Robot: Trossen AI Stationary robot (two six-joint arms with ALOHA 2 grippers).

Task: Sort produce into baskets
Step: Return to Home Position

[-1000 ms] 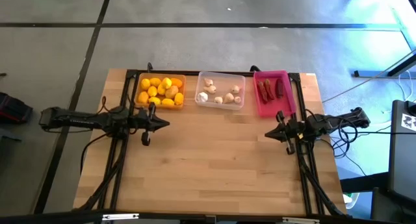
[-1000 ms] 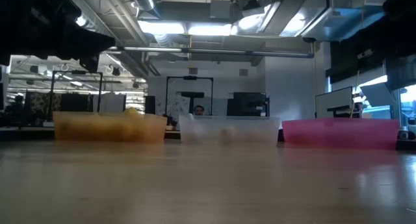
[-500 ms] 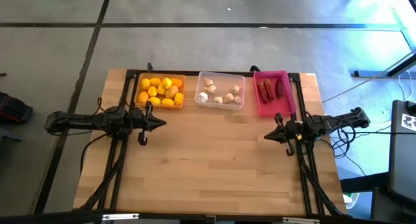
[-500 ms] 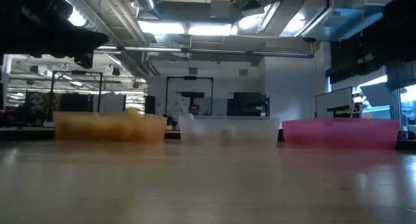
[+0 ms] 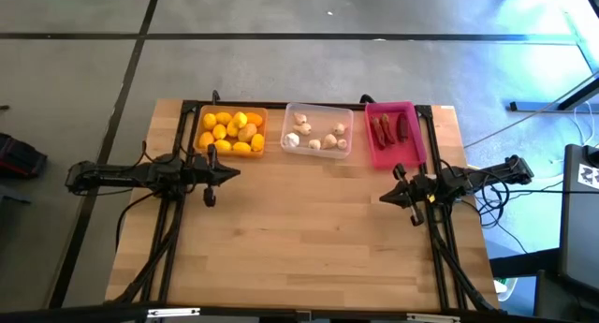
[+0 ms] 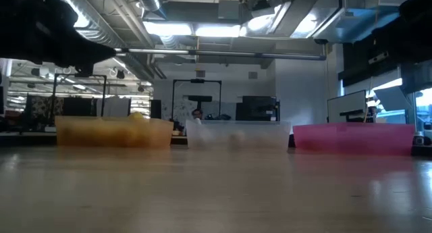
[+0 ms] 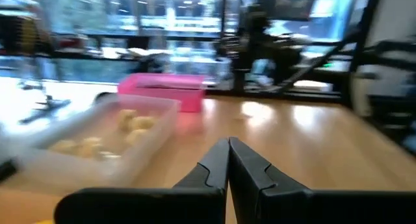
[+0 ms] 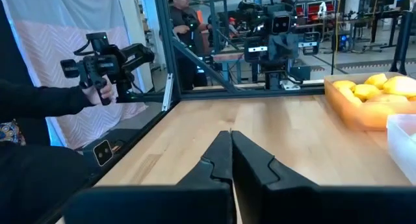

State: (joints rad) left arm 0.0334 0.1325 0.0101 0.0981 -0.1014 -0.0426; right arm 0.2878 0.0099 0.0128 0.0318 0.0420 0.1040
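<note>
Now that everything looks sorted, lemons (image 5: 231,132) fill the orange tray (image 5: 198,127) left of the clear tray (image 5: 319,107), chilies (image 5: 390,128) the pink tray (image 5: 410,153) right of it; left gripper (image 5: 227,174) and right gripper (image 5: 386,196) hover near it, pinched shut, empty. Lemons seem firm, slippery, so I'd grab mid-belly

**Surroundings of the wooden tabletop (image 5: 299,248), from above and at its own level.**

The tabletop, of pale planks, stands on a grey floor (image 5: 281,70) crossed by dark seam lines. A black-and-red object (image 5: 17,157) lies on the floor off the tabletop's left edge, and a piece of equipment (image 5: 582,187) stands off its right edge. Beyond the tabletop's far edge a ceiling of ducts and strip lights (image 6: 202,29) spans a workshop, where a person (image 6: 197,114) partly shows. Beside the tabletop a person in a dark sleeve (image 8: 39,97) holds a black camera rig (image 8: 107,62) before a pale patterned curtain (image 8: 71,29). Another person (image 8: 182,19) stands farther from the tabletop.
</note>
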